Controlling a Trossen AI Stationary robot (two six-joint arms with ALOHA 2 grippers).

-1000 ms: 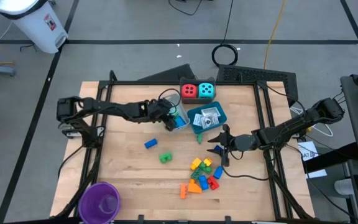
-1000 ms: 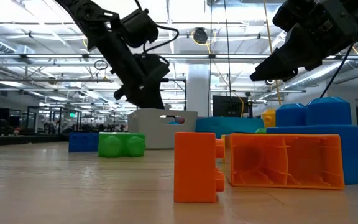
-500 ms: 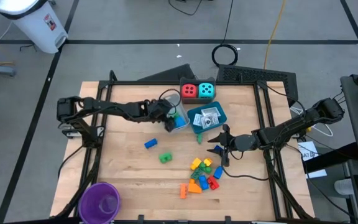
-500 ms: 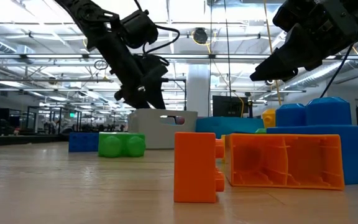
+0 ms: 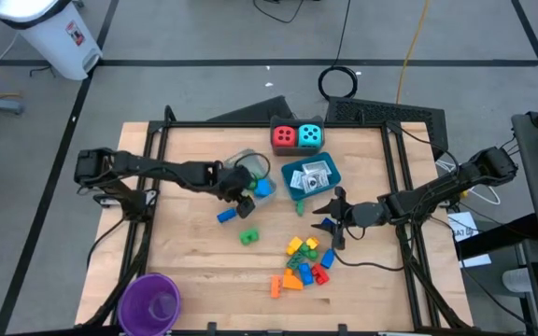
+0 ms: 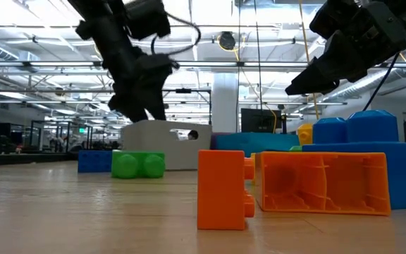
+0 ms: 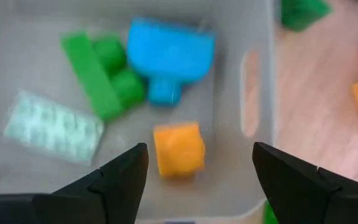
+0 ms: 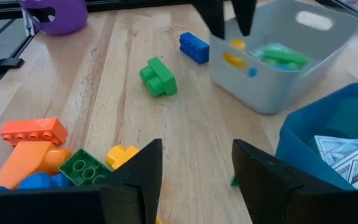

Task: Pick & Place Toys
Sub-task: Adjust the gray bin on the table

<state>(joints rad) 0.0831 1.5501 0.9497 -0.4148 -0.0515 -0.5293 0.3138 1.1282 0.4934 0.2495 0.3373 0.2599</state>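
Wooden desk [image 5: 185, 247] carries the grey tray [image 5: 250, 177], where the left gripper [image 7: 197, 165] hangs with fingers apart above an orange brick [image 7: 178, 148] lying inside: a drop seems just finished. Next it likely must fetch the blue brick [image 5: 226, 216] beside that tray, while the right gripper [image 8: 194, 158], fingers apart and empty, waits nearby.

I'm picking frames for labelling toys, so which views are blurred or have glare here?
Left wrist view: soft all over, the orange brick and blue brick in the grey tray have smeared edges. Low view: bright ceiling lights behind, the left arm is a dark silhouette; the near orange brick stays sharp. High view: even light, no glare.
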